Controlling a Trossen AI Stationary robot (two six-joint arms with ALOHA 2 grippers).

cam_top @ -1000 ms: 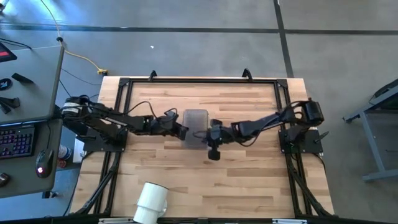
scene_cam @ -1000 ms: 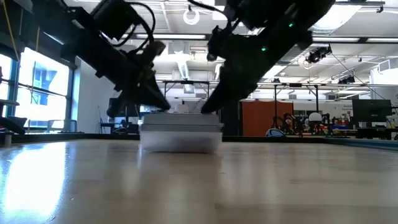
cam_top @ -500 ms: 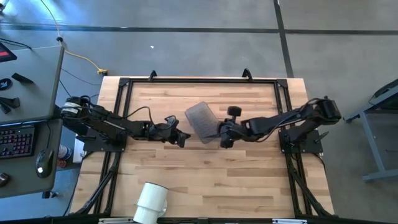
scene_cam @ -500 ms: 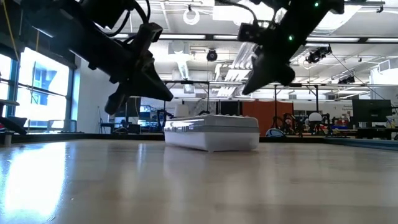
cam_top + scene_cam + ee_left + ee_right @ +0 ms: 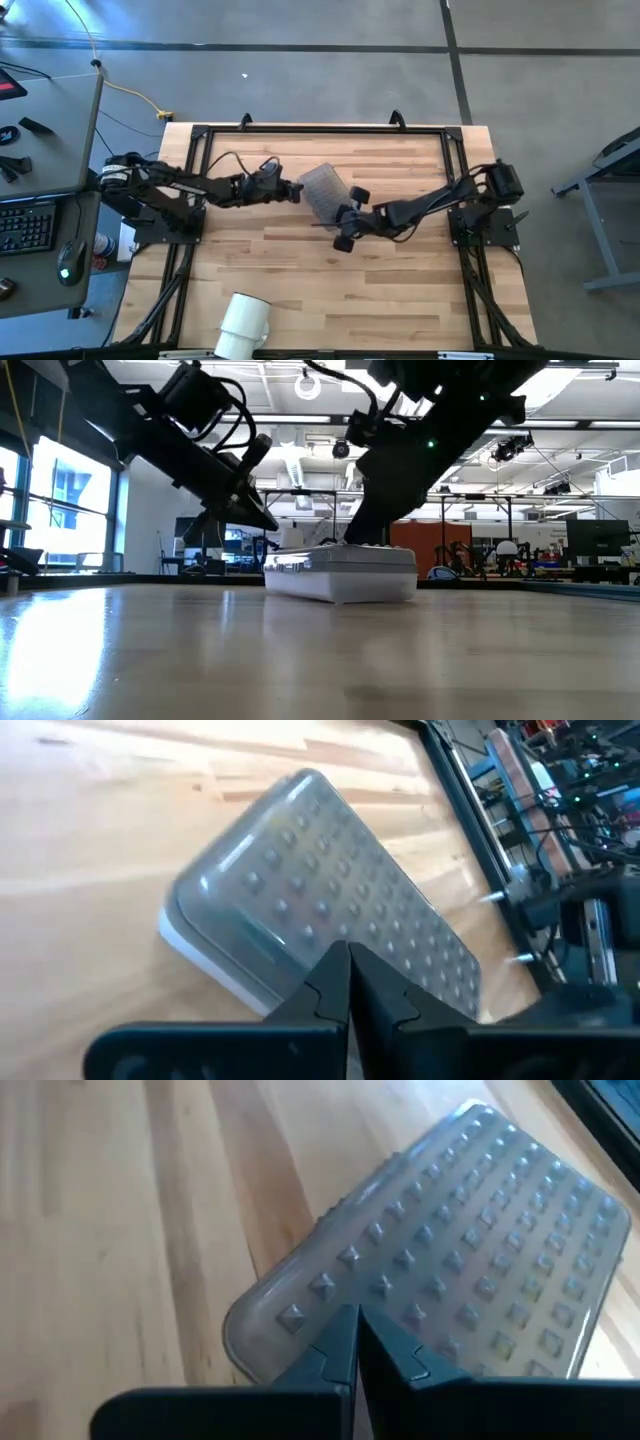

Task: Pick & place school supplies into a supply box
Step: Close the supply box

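Observation:
The supply box (image 5: 320, 186) is closed, a clear case with a studded grey lid, lying flat and slanted at mid-table. It also shows in the low view (image 5: 340, 572) and both wrist views (image 5: 300, 870) (image 5: 470, 1230). My left gripper (image 5: 297, 190) is shut and hovers at the box's left side (image 5: 347, 952). My right gripper (image 5: 337, 212) is shut at the box's near end (image 5: 352, 1318). No pens, pencils or scissors are in view. My left gripper's shut tips (image 5: 272, 525) stand just over the lid's left edge; I cannot tell whether they touch. My right gripper comes slanting down from the table's right, and its shut fingertips (image 5: 358, 538) meet the lid's near end (image 5: 330, 1285). The box stays flat on the table.
A white cylindrical cup (image 5: 243, 322) lies on its side at the table's near edge. A black frame (image 5: 320, 130) runs around the table's far half. Bare wood shows between the box and the cup. A desk with a keyboard (image 5: 25, 225) stands left of the table.
The box has slid a little toward the right and turned from square with the table to slanted, then stayed put. My right gripper swung up and away toward the far right, then came back down to the box's near end. My left gripper drew back left, then returned to the box's left side.

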